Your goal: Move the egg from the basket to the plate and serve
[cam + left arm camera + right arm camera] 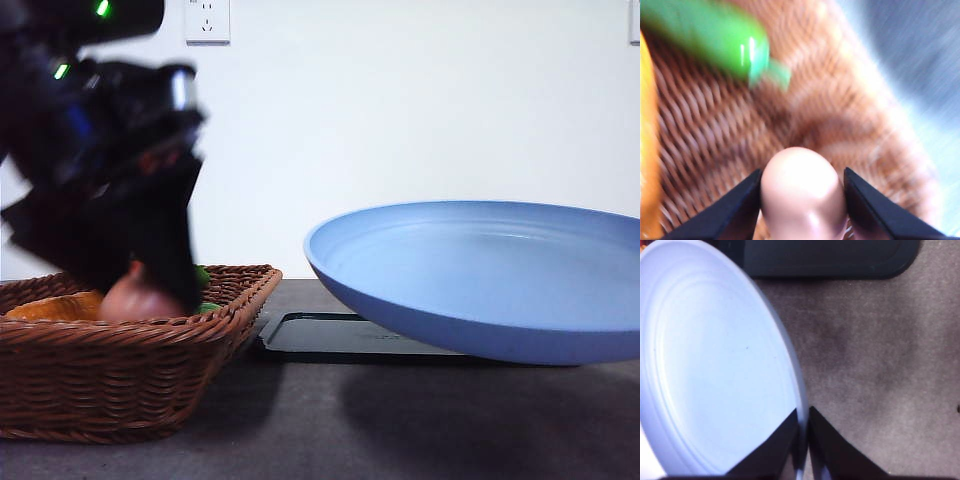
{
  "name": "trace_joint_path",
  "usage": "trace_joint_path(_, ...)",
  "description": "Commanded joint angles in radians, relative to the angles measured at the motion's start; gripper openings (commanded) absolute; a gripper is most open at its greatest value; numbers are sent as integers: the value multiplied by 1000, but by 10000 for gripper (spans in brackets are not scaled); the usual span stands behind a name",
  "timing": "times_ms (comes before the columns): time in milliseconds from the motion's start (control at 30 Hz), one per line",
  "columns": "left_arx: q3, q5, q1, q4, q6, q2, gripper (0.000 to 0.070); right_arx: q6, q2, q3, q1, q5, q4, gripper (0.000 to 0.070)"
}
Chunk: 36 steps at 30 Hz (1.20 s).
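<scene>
So the left gripper [802, 200] has its fingers clamped on either side of the egg [802, 192], which is up at the rim of the wicker basket [120, 370] at the left of the table, next to a carrot [55, 307] with green leaves [715, 37]. The right gripper [804, 450] is pinched tight on the rim of the light-blue plate [480, 270], holding it tilted up off the dark table [400, 420], above a flat black tray [330, 335].

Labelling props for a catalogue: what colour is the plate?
Light blue, plain and unpatterned; the plate shows best in the front view.
</scene>
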Motion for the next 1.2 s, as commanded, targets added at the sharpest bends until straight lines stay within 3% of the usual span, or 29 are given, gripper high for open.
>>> trace_joint_path(0,68,6,-9,-14,16,14,187,-4,3,14,0,-7,7,0)
trace_joint_path(67,124,44,-11,-34,10,14,187,-4,3,14,0,-7,6,0)
trace_joint_path(167,197,179,-21,-19,-10,14,187,-3,3,14,0,-7,5,0)
trace_joint_path(267,232,312,-49,59,-14,14,187,4,4,14,0,-8,5,0)
trace_joint_path(333,234,336,-80,120,-10,14,187,7,4,14,0,-8,3,0)
trace_joint_path(500,234,310,-179,195,79,46,187,7,4,14,4,-16,-16,0)
trace_joint_path(733,234,181,-286,211,195,166,187,7,4,14,6,-16,-35,0)
trace_joint_path(900,234,100,-321,212,209,236,189,7,4,14,6,-20,-65,0)
trace_joint_path(1033,234,94,-328,211,208,255,192,3,4,14,6,-45,-84,0)
trace_joint_path(1100,234,94,-330,212,208,256,220,3,4,14,6,-48,-89,0)
trace_joint_path(1167,234,94,-331,213,207,256,290,2,4,14,6,-49,-89,0)
